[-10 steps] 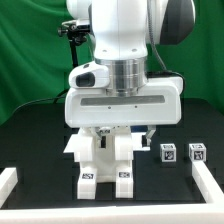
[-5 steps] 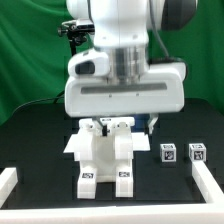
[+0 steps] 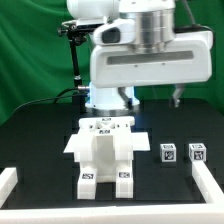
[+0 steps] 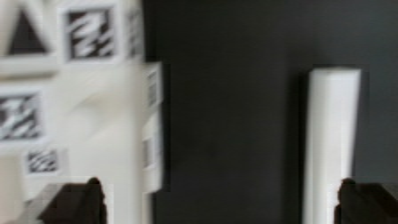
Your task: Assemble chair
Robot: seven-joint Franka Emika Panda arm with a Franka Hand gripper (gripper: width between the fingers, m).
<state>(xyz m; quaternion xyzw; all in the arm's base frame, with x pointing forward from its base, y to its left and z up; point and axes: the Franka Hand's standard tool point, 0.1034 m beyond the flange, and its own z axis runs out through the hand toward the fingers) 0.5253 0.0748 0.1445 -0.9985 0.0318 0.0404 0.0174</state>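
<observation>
The partly built chair (image 3: 104, 152) is a white blocky structure with tagged blocks, standing on the black table in the middle of the exterior view. Two small tagged cubes (image 3: 169, 153) (image 3: 197, 154) lie to its right. My gripper (image 3: 152, 97) hangs open and empty above and to the exterior view's right of the chair, apart from it. In the wrist view the gripper (image 4: 219, 203) has its dark fingertips (image 4: 75, 202) wide apart with mostly black table between them. Tagged chair parts (image 4: 71, 95) show beside one fingertip.
A white bar (image 4: 333, 130) lies beside the other fingertip in the wrist view. White rails (image 3: 8, 181) (image 3: 211, 186) border the table at the front left and right. A green curtain hangs behind, and a black stand (image 3: 76, 55) is at the back.
The arm has risen and swung to the exterior view's right, off the chair structure. The chair's top blocks, covered before, now show.
</observation>
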